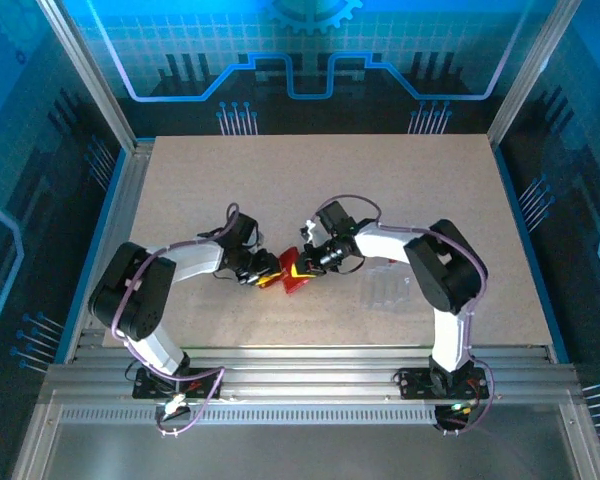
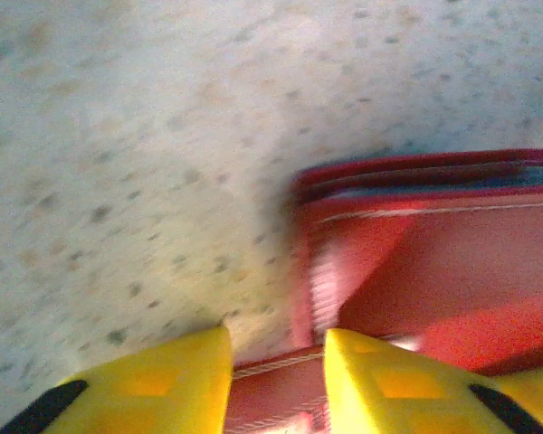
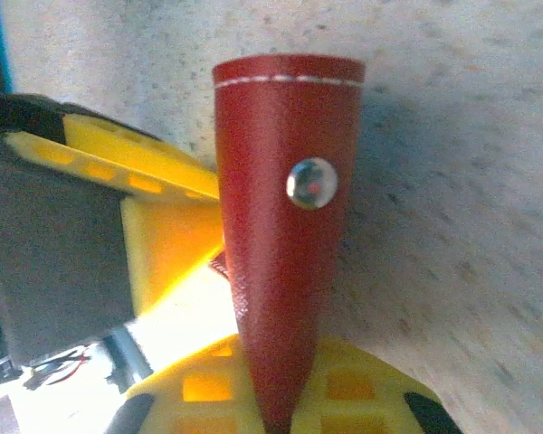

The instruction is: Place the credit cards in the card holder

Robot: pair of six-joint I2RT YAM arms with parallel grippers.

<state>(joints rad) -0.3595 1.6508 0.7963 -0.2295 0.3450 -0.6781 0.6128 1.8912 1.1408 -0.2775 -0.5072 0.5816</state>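
Speckled beige tabletop (image 1: 310, 190) fills a blue-walled enclosure, and the two arms meet near its middle over the card holder (image 1: 298, 282). From above, the holder is a small red shape between the two grippers, well short of the far edge. Its long axis seems to run diagonally, with the nearer end toward the right arm. Bright yellow overlaps it, but I cannot tell whether that is a card or a fingertip.

The right wrist camera shows the right gripper (image 3: 276, 411) closed on the holder's clasp tab (image 3: 285, 271). The tab stands straight away from the fingers, with its rounded, white-stitched end farthest off. The tab is grained red, and a metal snap stud (image 3: 311, 183) sits on its face.

The left wrist camera shows the left gripper (image 2: 276, 389) with its jaws partly apart. A stitched red strip of the holder lies between them, but I cannot tell whether they press on it. Glossy red leaves lie stacked to the right, edge toward the camera.

A clear plastic tray (image 1: 390, 290) lies beside the right arm.
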